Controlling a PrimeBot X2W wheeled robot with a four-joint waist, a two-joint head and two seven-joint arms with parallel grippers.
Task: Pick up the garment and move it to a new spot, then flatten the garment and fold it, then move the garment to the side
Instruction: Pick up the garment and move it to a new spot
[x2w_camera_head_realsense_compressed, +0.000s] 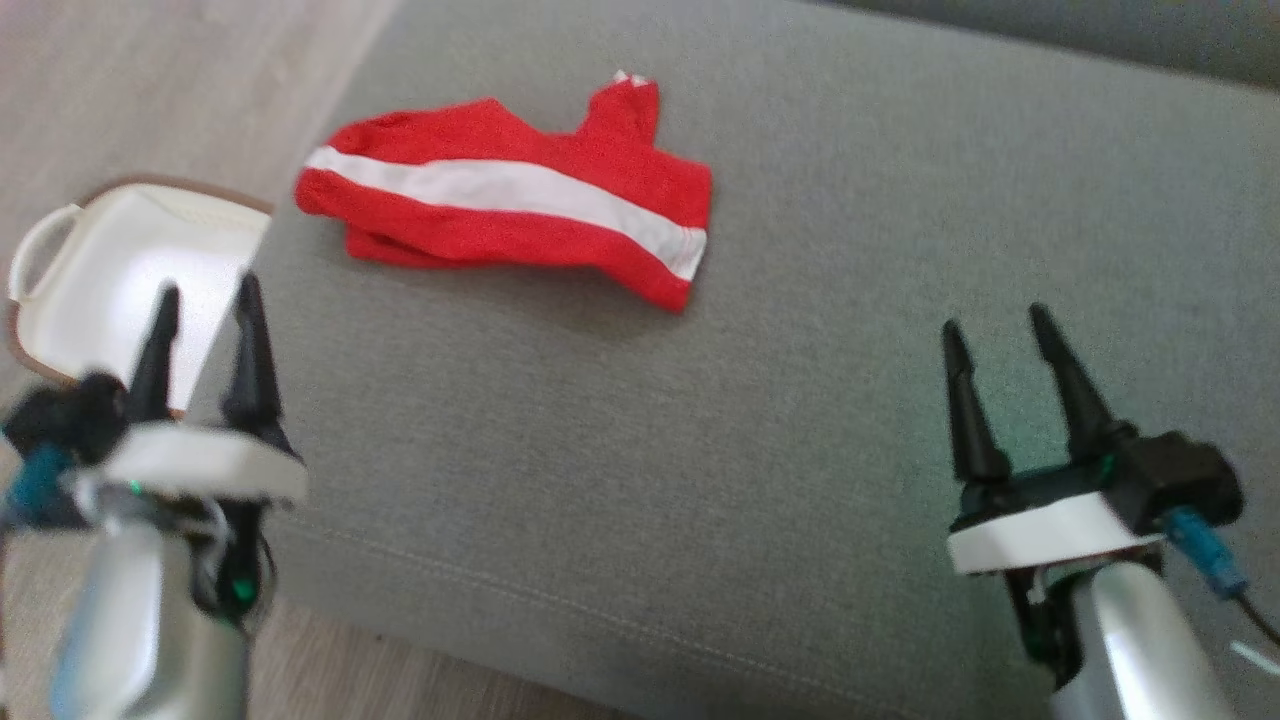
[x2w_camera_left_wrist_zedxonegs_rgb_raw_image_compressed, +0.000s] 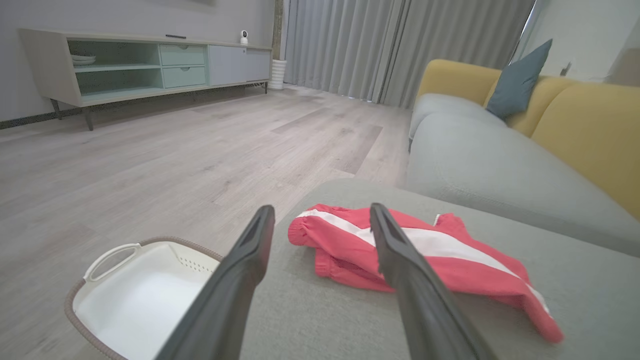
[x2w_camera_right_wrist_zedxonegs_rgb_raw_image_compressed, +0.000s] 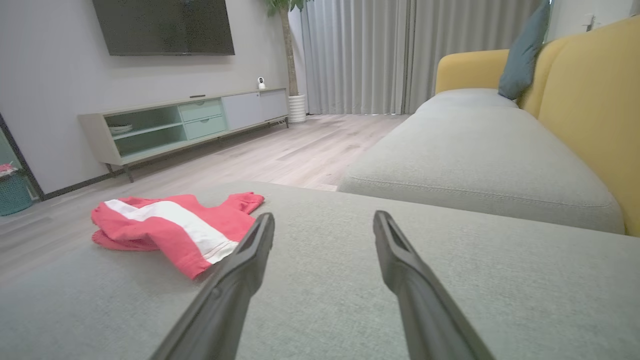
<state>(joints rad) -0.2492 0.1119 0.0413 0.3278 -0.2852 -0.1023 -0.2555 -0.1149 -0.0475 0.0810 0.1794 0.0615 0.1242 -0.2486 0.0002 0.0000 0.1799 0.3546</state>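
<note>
Garment (x2w_camera_head_realsense_compressed: 510, 200) first: red thing with a white stripe, lying on the grey cushion (x2w_camera_head_realsense_compressed: 700, 450) toward its far left corner, doubled over on itself with a sleeve or leg poking up at the back. My guess is it's bunched rather than neatly folded, since the edges don't line up, so the flattening looks not yet done. Left gripper (x2w_camera_head_realsense_compressed: 207, 287) hangs at the cushion's left edge, by the white basket (x2w_camera_head_realsense_compressed: 100, 270) on the floor, fingers spread with nothing between them. Right gripper (x2w_camera_head_realsense_compressed: 995, 320) sits over the near right part of the cushion, also spread and empty. Both are well apart from the cloth, which I reckon leaves the head view of it clear before either arm reaches in
</note>
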